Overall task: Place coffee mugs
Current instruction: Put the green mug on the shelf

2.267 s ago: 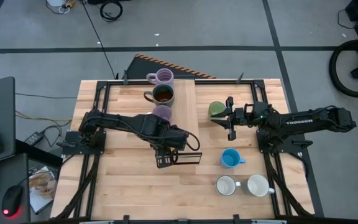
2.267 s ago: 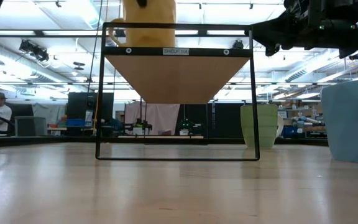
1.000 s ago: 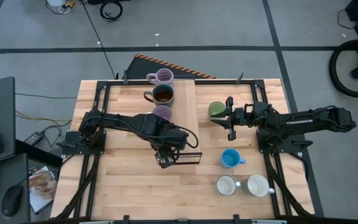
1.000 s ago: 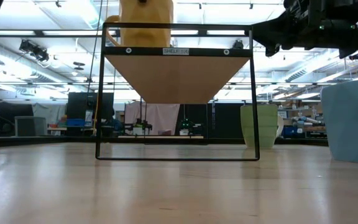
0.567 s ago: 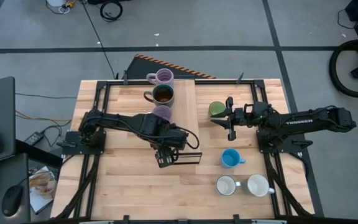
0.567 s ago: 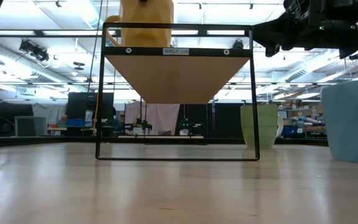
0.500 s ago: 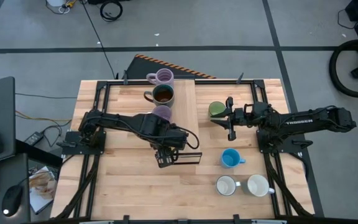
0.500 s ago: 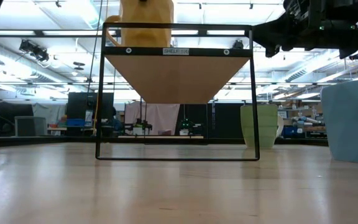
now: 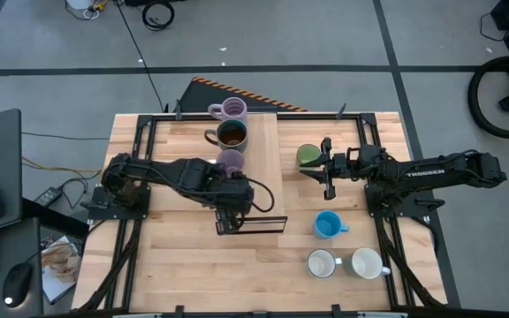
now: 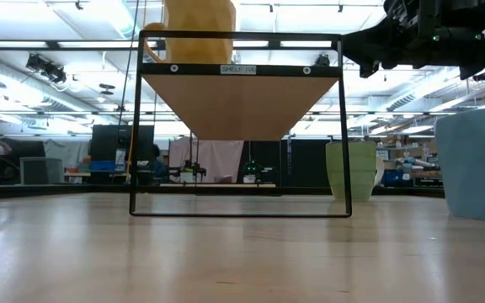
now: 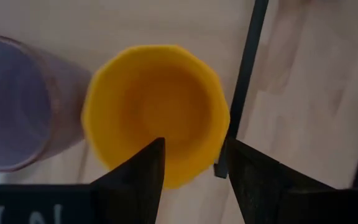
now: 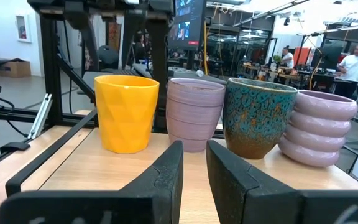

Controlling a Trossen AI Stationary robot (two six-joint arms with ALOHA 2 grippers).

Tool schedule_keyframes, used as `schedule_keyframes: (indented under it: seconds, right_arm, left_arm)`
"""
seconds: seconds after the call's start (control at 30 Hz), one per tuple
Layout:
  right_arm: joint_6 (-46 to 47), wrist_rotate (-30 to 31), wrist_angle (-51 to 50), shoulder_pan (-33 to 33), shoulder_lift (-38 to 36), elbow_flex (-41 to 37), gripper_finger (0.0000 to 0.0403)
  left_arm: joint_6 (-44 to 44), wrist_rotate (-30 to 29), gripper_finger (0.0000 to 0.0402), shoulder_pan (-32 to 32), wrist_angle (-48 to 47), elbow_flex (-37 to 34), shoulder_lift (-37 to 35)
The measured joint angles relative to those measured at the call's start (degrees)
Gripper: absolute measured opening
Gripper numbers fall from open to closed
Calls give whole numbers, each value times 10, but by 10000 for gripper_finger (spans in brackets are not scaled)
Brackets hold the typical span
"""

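Note:
The orange mug (image 11: pixel 157 112) stands upright on the wooden shelf top (image 12: pixel 185 165), at the near end of a row with a lilac mug (image 12: pixel 194 115), a dark brown speckled mug (image 12: pixel 260 118) and a ribbed lilac mug (image 12: pixel 319 127). My left gripper (image 11: pixel 194 149) is open and hovers just above the orange mug; in the high view it (image 9: pixel 227 212) hides the mug. My right gripper (image 12: pixel 194 149) waits raised beside the green mug (image 9: pixel 307 156), its fingers a narrow gap apart and holding nothing.
A blue mug (image 9: pixel 327 225) and two white mugs (image 9: pixel 322 263) (image 9: pixel 367 263) stand on the table's right near part. The black wire shelf frame (image 10: pixel 236 126) rises from the table's middle. Bare wood lies in front of the shelf and to its left.
My left gripper has risen a little. In the low view the dark tip that stood on top of the orange mug is gone. The orange mug stays upright on the shelf.

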Motion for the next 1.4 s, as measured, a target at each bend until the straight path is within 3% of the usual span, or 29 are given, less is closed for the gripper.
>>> schedule_keyframes:
  seconds: [0.43,0.67,0.87,1.0,1.2,1.4]
  right_arm:
    - [4,0,0,0,0,0,77]
    - [8,-11,8,4,0,0,77]
    - [8,-11,9,5,0,0,77]
    - [8,-11,9,5,0,0,77]
    - [7,-11,4,5,0,0,77]
    - [-6,-11,3,5,0,0,77]
  left_arm:
    - [0,-220,169,-81,1,0,-36]
    - [17,-252,139,-85,5,0,-69]
    - [80,-263,118,-75,71,-13,-105]
    - [144,-242,114,-63,172,-102,-143]
    - [183,-196,114,-38,377,-342,-281]
    - [234,-196,114,-37,563,-553,-425]
